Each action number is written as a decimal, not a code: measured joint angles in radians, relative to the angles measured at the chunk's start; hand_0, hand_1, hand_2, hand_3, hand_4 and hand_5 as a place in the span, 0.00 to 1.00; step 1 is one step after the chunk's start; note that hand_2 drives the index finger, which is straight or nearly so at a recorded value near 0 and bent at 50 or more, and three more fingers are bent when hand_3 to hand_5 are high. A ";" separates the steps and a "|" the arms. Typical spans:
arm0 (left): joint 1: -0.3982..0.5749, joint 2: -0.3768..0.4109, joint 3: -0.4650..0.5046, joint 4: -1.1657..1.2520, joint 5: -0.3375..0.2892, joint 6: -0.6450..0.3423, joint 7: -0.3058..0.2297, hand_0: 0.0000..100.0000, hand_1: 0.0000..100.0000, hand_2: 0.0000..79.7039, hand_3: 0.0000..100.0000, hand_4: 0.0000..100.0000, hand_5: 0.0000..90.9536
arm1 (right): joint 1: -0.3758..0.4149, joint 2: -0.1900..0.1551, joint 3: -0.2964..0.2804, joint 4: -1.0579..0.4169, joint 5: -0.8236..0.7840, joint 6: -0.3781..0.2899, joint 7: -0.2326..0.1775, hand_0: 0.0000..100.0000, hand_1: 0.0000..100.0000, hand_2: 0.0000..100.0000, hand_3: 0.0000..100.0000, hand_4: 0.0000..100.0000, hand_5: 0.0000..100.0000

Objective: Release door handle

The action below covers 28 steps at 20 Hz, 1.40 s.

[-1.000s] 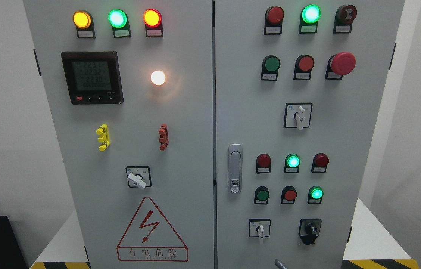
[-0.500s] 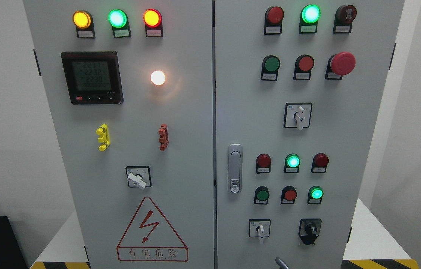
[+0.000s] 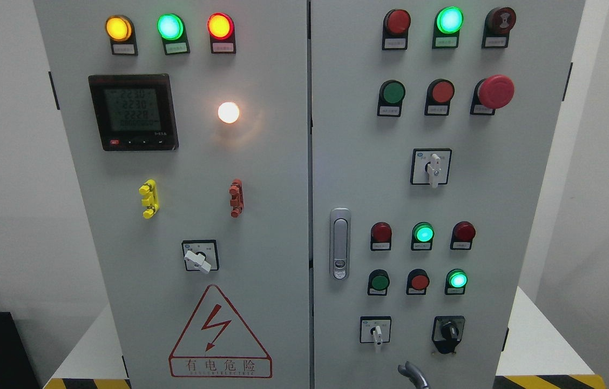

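A tall grey metal electrical cabinet [image 3: 261, 178] with two closed doors was seen head-on. The slim silver door handle [image 3: 340, 243] was set upright in its recess at the left edge of the right door, just beside the seam between the doors, and nothing was touching it. At the bottom edge, right of the middle, only a curved grey fingertip [image 3: 411, 374] of a robot hand was caught – well below the handle and clear of it. From which side its arm entered could not be told, nor whether the hand was released or clenched; nothing was seen grasped by it.

On the left door a black digital meter [image 3: 133, 112] with a lit display was mounted below three glowing lamps, and a red triangular warning sign [image 3: 220, 334] was placed near the bottom. On the right door a large red mushroom-shaped emergency button [image 3: 495, 92] stood out at the upper right – with a white-levered rotary switch [image 3: 432, 167] below it
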 measured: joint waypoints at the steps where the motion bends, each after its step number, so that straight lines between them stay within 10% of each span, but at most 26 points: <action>1: 0.000 0.000 0.000 0.000 0.000 0.000 0.000 0.12 0.39 0.00 0.00 0.00 0.00 | -0.007 0.004 0.001 -0.002 0.040 -0.001 -0.001 0.43 0.27 0.00 0.78 0.71 0.76; 6: 0.000 0.000 0.000 0.000 0.000 0.000 0.000 0.12 0.39 0.00 0.00 0.00 0.00 | -0.054 0.032 0.004 -0.007 0.272 0.001 -0.019 0.38 0.31 0.00 0.99 0.89 0.96; 15: 0.000 0.000 0.000 0.000 0.000 0.000 0.000 0.12 0.39 0.00 0.00 0.00 0.00 | -0.131 0.077 0.014 -0.008 0.624 0.121 -0.028 0.35 0.30 0.00 1.00 1.00 1.00; 28: 0.000 0.000 0.000 0.000 0.000 0.000 0.000 0.12 0.39 0.00 0.00 0.00 0.00 | -0.253 0.100 0.039 0.008 0.813 0.250 0.120 0.37 0.29 0.00 1.00 1.00 1.00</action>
